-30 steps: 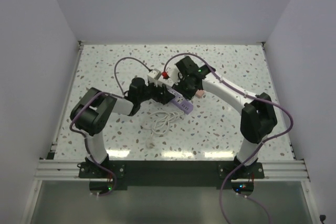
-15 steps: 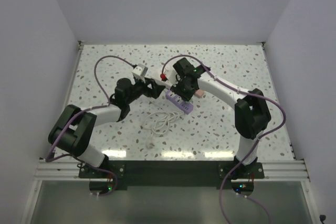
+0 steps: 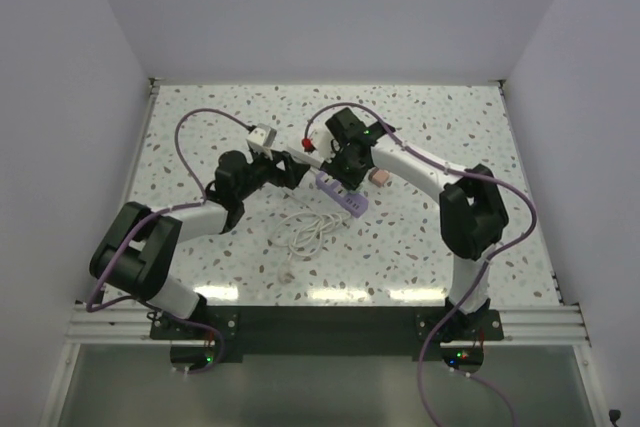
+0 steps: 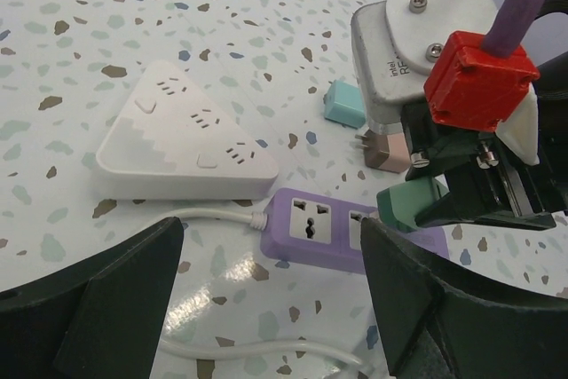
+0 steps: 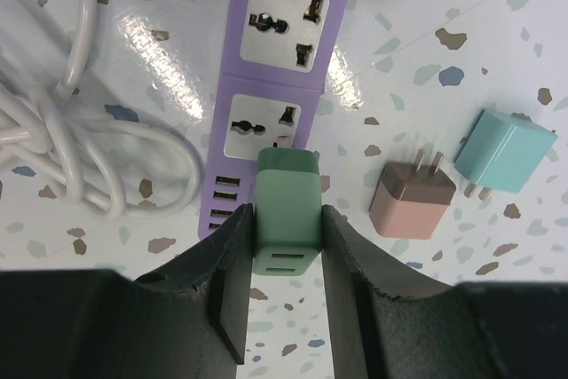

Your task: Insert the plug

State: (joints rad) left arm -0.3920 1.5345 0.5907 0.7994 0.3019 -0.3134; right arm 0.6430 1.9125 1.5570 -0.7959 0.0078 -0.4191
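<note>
My right gripper (image 5: 286, 230) is shut on the green plug (image 5: 287, 210), both pads pressed to its sides. The plug hangs over the second socket of the purple power strip (image 5: 275, 68), and its prongs are hidden beneath its body. The left wrist view shows the green plug (image 4: 410, 203) tilted at the edge of that socket on the purple strip (image 4: 311, 219). My left gripper (image 4: 266, 299) stands open and holds nothing, just short of the strip's cord end. From above, the left gripper (image 3: 295, 169) and the right gripper (image 3: 345, 169) flank the strip (image 3: 342, 194).
A white triangular power strip (image 4: 182, 135) lies beyond the purple one. A pink adapter (image 5: 413, 200) and a teal adapter (image 5: 504, 153) lie loose to the right of the strip. The strip's white cord (image 3: 305, 227) is coiled toward the near side.
My left arm has pulled back to the left, away from the strip, its gripper still open. The right gripper has come down slightly with the green plug.
</note>
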